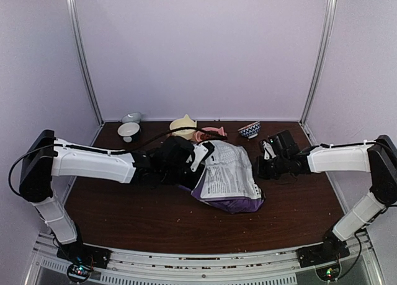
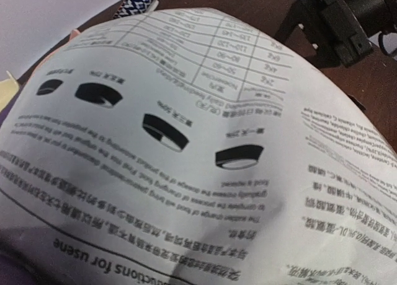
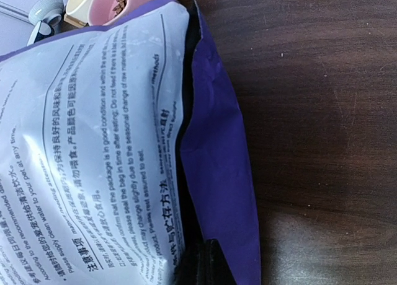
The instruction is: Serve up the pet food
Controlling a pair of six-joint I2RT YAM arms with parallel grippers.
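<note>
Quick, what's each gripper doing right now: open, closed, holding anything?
Left gripper: at the purple bag, state cannot be told.
Right gripper: nearly closed, at the edge of the bag; whether it is holding it cannot be told.

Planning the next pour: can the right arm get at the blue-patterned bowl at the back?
Probably yes. The bowl stands just beyond the right gripper, toward the back wall, and nothing stands between them; the bag lies off to the side, not in the way.

bag lying mid table, left bowl and right bowl behind it, by back edge
</note>
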